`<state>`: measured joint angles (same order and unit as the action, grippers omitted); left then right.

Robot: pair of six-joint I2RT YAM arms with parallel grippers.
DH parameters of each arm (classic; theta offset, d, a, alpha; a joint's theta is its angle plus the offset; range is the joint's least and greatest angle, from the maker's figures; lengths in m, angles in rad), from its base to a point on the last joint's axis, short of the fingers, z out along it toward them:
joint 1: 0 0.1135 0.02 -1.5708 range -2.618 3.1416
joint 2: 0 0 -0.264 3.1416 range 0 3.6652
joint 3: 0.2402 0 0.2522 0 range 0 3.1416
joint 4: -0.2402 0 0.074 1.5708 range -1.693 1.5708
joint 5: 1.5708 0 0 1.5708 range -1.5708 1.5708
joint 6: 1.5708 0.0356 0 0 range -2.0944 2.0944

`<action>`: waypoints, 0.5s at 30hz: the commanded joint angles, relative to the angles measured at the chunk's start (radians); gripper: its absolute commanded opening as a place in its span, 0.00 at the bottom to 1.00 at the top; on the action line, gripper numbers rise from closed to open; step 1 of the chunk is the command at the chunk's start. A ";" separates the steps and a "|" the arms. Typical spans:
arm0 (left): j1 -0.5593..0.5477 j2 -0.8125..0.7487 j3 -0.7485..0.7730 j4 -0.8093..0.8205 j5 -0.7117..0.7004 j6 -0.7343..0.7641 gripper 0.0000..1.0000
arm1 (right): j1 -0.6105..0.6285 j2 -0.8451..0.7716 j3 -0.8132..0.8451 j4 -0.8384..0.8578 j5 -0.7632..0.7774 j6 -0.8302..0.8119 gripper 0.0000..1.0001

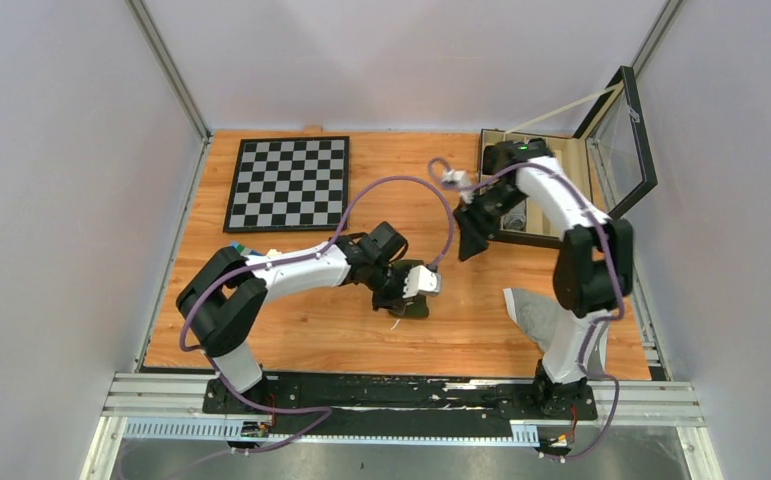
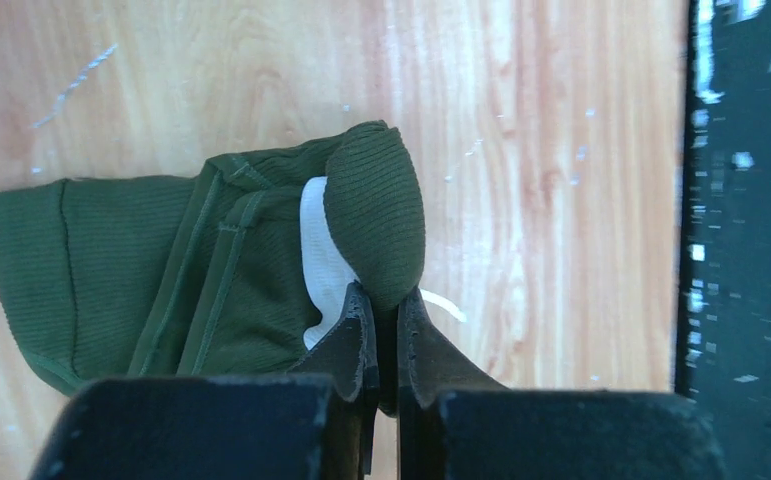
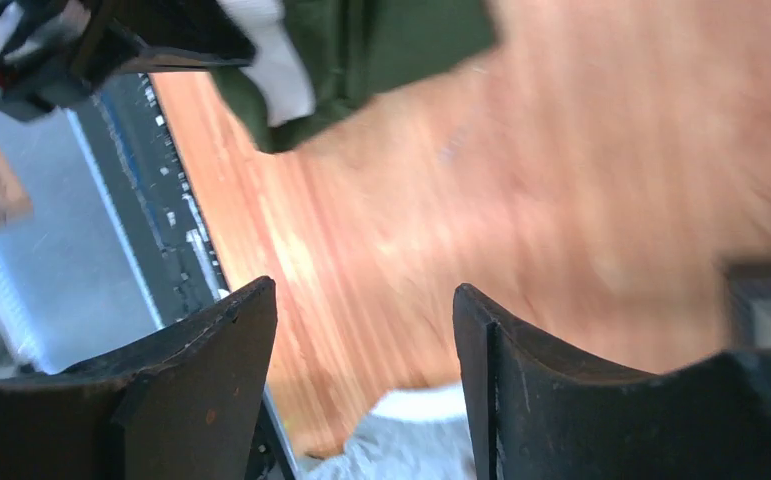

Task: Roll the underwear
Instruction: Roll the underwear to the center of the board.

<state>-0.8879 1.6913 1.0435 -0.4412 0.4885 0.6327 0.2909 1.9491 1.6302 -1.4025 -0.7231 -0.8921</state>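
Two arms reach over the wooden table. The left tool is clenched on a raised fold of the dark green underwear: its fingers are pressed together with ribbed fabric pinched between them. A white label shows just beside the pinched fold. The rest of the garment lies bunched on the table near its front centre (in the top view it is mostly hidden beneath the left wrist). The right tool is released, its fingers standing well apart with nothing between them. It hangs above the table, apart from the garment and near a wooden box whose lid stands open at the far right. A chessboard lies at the far left. A grey cloth lies beside the right arm's base.
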 commanded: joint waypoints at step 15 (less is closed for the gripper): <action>0.302 0.726 0.714 -1.003 0.636 0.306 0.03 | 0.016 -0.583 -0.521 0.551 -0.054 0.011 0.63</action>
<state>-0.6086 2.2925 1.6741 -1.1316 1.0580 0.7795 0.1753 1.3556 1.1542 -0.8959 -0.7601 -0.7631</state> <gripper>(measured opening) 0.044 0.636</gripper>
